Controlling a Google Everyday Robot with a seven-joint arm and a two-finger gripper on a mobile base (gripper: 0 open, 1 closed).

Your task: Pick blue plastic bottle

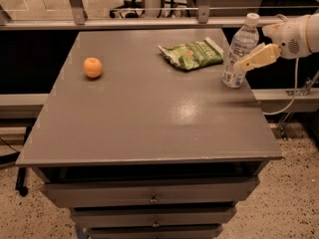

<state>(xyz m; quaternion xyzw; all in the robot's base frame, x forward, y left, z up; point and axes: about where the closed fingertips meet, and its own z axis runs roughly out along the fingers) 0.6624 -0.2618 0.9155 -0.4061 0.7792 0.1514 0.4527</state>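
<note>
The blue plastic bottle (238, 44) is clear, with a white cap and a pale label. It stands upright near the right edge of the grey table (149, 118). My gripper (245, 59) comes in from the right on a white arm (299, 34). It is open. One tan finger (258, 57) lies across the near right side of the bottle at label height. The other finger is hidden behind the bottle. The bottle rests on the table.
A green snack bag (192, 54) lies just left of the bottle. An orange (92, 67) sits at the far left. A metal rail (149, 21) runs behind the table, and drawers (149, 198) are below its front edge. A cable (294, 91) hangs at the right.
</note>
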